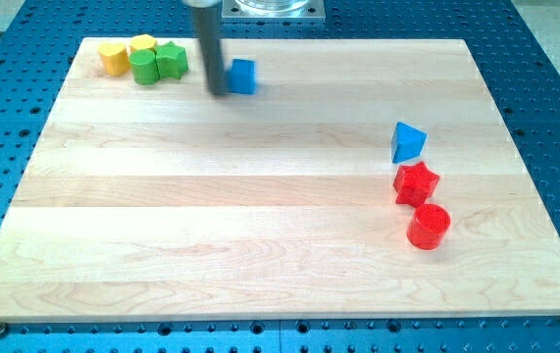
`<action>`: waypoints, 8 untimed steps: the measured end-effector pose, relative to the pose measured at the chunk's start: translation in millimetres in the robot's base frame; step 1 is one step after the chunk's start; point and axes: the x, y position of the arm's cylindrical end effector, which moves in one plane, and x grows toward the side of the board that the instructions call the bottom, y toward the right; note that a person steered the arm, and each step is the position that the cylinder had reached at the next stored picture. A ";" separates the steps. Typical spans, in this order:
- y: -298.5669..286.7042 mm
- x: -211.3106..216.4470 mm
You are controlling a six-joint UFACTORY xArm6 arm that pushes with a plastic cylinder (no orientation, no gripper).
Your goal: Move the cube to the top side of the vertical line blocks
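A blue cube (244, 75) sits near the view's top, left of centre. My tip (219, 93) touches or nearly touches its left side. At the view's right, three blocks form a vertical line: a blue triangular block (408, 142) on top, a red star (416, 183) in the middle, a red cylinder (429, 226) at the bottom. The cube lies far to the left of this line and above it.
A cluster at the view's top left holds a yellow block (114, 58), another yellow block (142, 44), a green cylinder (145, 67) and a green block (171, 61). The wooden board (260, 245) lies on a blue perforated table.
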 end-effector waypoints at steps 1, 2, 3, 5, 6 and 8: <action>69.5 -0.2; 5.4 -2.8; 21.4 -38.2; 177.4 -9.8; 189.0 -17.7; 239.1 -56.6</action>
